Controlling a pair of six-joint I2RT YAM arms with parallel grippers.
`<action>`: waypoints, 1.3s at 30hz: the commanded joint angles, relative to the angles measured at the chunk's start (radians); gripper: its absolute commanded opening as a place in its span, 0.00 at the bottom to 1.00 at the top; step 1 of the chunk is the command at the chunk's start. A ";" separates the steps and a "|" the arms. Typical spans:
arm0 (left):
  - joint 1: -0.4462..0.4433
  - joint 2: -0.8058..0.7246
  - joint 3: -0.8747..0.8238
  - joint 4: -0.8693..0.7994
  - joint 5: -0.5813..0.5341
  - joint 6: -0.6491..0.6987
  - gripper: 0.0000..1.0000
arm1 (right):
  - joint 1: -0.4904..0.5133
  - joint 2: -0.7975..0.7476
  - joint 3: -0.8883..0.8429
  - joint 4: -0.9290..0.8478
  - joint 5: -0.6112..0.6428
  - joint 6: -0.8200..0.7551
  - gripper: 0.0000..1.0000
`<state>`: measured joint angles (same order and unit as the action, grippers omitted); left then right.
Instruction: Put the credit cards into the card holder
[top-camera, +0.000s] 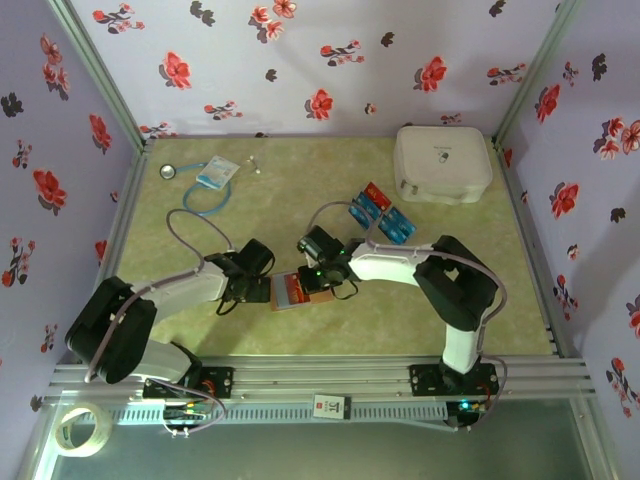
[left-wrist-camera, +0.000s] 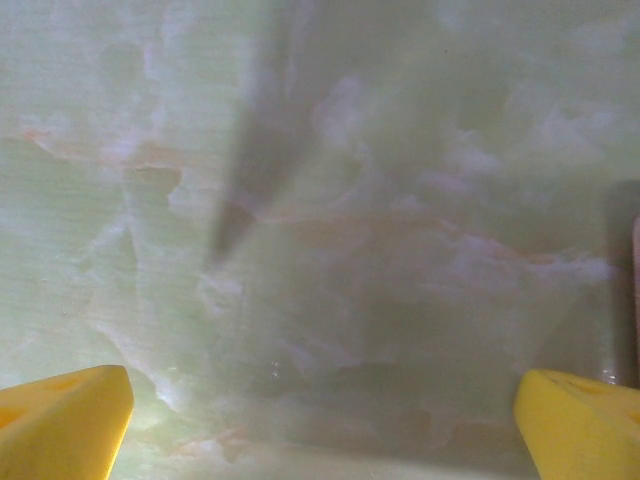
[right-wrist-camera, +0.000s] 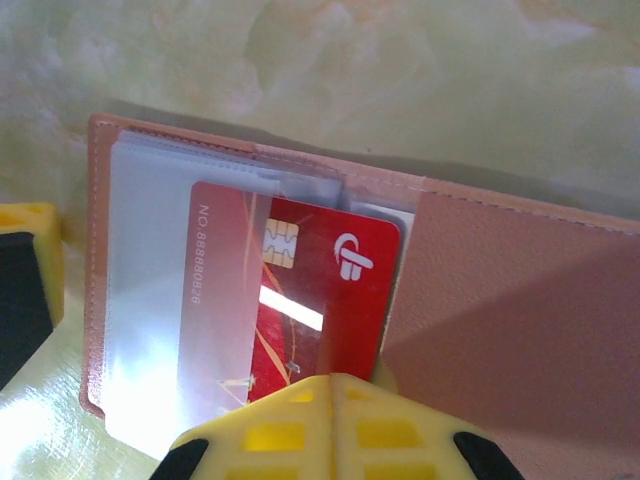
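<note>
Right tool (right-wrist-camera: 335, 388) is shut over a shiny red credit card (right-wrist-camera: 335, 262), marked "NO:8888", half inside the soft pink card holder's (right-wrist-camera: 500, 320) clear pocket (right-wrist-camera: 150, 300). Left tool (left-wrist-camera: 320, 412), beside the holder, gapes apart.

A red credit card (right-wrist-camera: 340, 300), lying in a clear sleeve of the card holder (right-wrist-camera: 500, 310), is showing white print along its long edge: "NO." and a row of digits beginning 88888, the last ones blurring. A white looped logo is sitting beside its chip. Print on the white case (top-camera: 443, 163), at the table's far right corner, is reading too small.
</note>
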<state>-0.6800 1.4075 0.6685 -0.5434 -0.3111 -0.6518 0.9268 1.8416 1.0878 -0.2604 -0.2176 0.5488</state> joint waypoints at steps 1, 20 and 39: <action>-0.010 0.030 0.009 0.009 -0.013 0.010 1.00 | 0.017 0.021 0.034 -0.016 -0.008 -0.013 0.06; -0.025 0.041 0.005 0.030 -0.010 0.004 1.00 | 0.051 0.056 0.111 -0.013 -0.053 -0.001 0.05; -0.028 0.051 0.005 0.037 -0.008 0.005 1.00 | -0.026 0.031 0.072 -0.024 -0.009 -0.011 0.05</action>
<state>-0.6960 1.4227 0.6743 -0.5259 -0.3225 -0.6514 0.8986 1.8423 1.1389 -0.2676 -0.2356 0.5491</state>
